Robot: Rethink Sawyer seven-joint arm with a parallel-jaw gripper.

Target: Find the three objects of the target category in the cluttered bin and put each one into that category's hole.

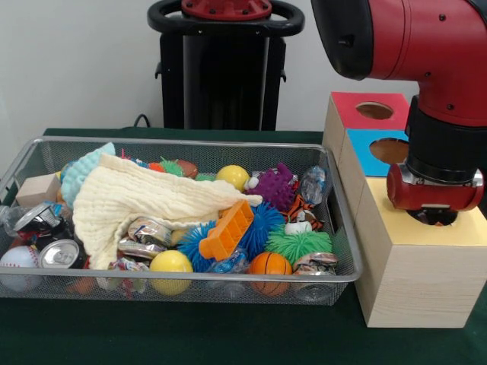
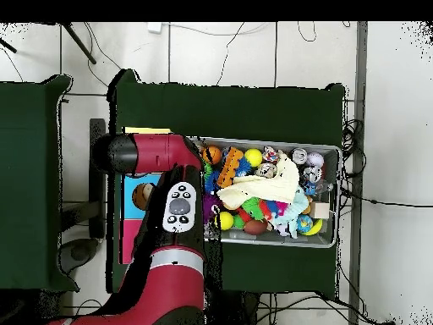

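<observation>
Gripper (image 1: 434, 215) sits low over the yellow-topped box (image 1: 415, 266) and its hole at right of frame; whether it pinches anything, I cannot tell. Judging a drop in hand, next comes returning to the wire bin (image 1: 338, 228) of balls.

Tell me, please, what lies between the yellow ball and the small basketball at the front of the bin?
In the front view, a blue spiky ball lies between the yellow ball and basketball.
</observation>
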